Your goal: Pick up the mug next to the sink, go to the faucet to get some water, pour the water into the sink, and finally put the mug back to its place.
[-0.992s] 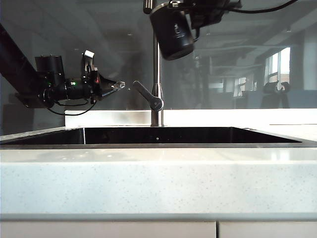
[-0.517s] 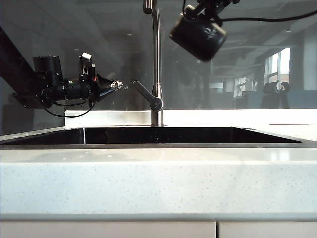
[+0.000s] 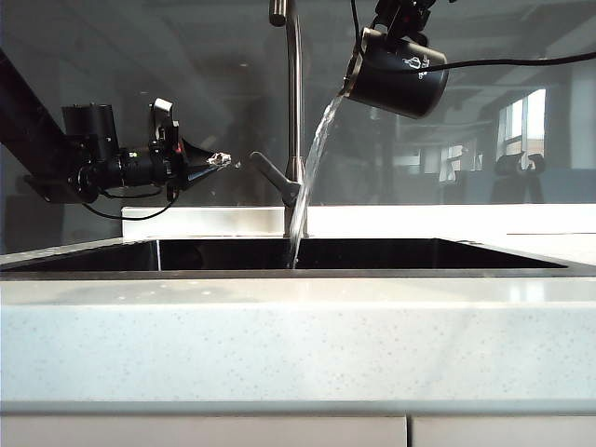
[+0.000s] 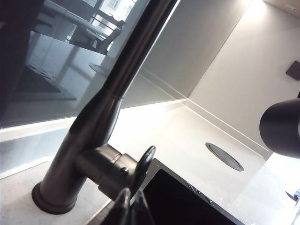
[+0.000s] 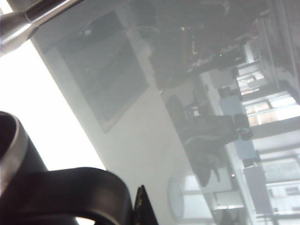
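1. High on the right of my exterior view, the right gripper (image 3: 399, 20) is clamped on the mug (image 3: 396, 74) by its handle; in the right wrist view the fingertips (image 5: 140, 206) sit pressed against that dark handle loop (image 5: 75, 192), with the silver rim at the edge of the picture.
2. I see the mug tipped with its mouth down toward the left, its white logo facing me, just right of the faucet (image 3: 294, 121) stem and above the sink (image 3: 298, 255).
3. A stream of water (image 3: 309, 177) falls from the rim, crosses in front of the stem and lands in the dark basin.
4. Over on the left, the left gripper (image 3: 220, 159) hangs level with its fingers together, holding nothing, its tips just short of the lever handle (image 3: 275, 179).
5. My left wrist view shows those tips (image 4: 130, 206) right beside the lever end (image 4: 143, 164), with the mug's black side (image 4: 281, 129) beyond.
6. A round metal cap (image 4: 224, 156) lies in the speckled counter (image 3: 298, 345) behind the basin.
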{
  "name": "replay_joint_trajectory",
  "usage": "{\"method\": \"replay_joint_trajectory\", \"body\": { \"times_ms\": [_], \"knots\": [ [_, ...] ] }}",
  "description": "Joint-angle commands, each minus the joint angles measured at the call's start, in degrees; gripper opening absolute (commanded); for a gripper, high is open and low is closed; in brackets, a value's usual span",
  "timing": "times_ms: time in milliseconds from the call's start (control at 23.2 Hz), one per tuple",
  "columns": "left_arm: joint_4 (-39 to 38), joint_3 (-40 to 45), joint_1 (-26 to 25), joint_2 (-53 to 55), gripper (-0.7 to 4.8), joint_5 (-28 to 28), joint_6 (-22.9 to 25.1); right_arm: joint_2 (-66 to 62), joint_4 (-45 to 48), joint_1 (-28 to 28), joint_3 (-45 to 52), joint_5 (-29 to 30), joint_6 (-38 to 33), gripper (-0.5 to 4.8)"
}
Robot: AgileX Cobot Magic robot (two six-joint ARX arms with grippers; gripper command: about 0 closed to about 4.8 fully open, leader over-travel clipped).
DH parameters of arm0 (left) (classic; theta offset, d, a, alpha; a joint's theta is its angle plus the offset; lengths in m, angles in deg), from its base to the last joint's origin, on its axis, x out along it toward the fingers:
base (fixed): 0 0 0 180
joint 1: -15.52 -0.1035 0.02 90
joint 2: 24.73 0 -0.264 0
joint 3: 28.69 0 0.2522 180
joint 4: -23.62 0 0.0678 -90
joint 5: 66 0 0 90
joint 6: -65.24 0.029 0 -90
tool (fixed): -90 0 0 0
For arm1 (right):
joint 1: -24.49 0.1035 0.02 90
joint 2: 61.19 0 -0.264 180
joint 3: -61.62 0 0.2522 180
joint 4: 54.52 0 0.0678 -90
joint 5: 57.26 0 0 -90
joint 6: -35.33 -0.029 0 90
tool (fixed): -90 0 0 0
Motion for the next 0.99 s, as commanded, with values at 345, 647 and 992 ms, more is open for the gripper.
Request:
{"method": "replay_joint_trajectory", "body": {
  "times_ms": [345, 647, 992],
  "knots": [
    [0.52, -0.22, -0.11, -0.33, 0.13, 0.00, 0.26, 0.76, 3.52, 1.97, -0.63, 2.89, 21.79, -0.05],
    [0.55, -0.22, -0.11, -0.33, 0.13, -0.02, 0.26, 0.76, 3.63, 3.56, -0.63, 4.22, 31.78, -0.05],
    [0.55, -0.22, -0.11, -0.33, 0.13, -0.02, 0.26, 0.76, 3.93, 3.87, -0.63, 10.14, 35.28, -0.05]
  ]
}}
